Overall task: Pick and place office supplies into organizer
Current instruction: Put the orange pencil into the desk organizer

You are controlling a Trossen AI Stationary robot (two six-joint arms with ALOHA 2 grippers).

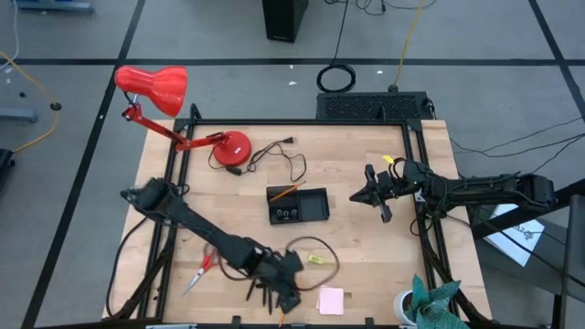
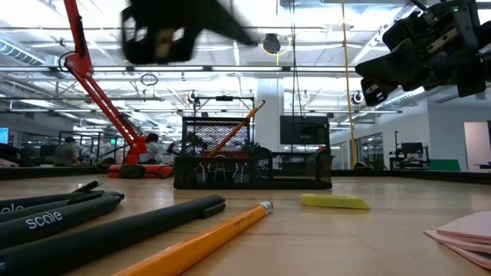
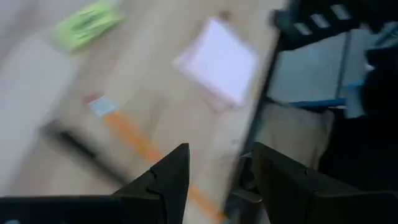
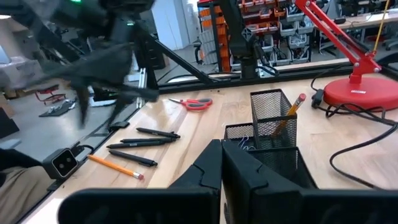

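My left gripper [image 1: 288, 298] is open and hovers over the table's near edge. Below it lie an orange pencil [image 3: 132, 140], several dark pens [image 2: 73, 222] and the pink sticky-note pad [image 3: 219, 59]. The small yellow item [image 1: 315, 260] lies just beyond, and the red-handled scissors [image 1: 199, 271] lie flat to the left. The black mesh organizer [image 1: 298, 204] stands mid-table with one orange pencil [image 4: 288, 116] leaning in its cup. My right gripper [image 1: 369, 194] is shut and waits in the air to the organizer's right.
A red desk lamp [image 1: 157, 86] stands on its base [image 1: 229, 147] at the far left, and its black cord [image 1: 285, 161] trails toward the organizer. A thin loop of my left arm's cable hangs in the air near the yellow item. A cup holding teal cloth [image 1: 424, 300] sits at the near right corner.
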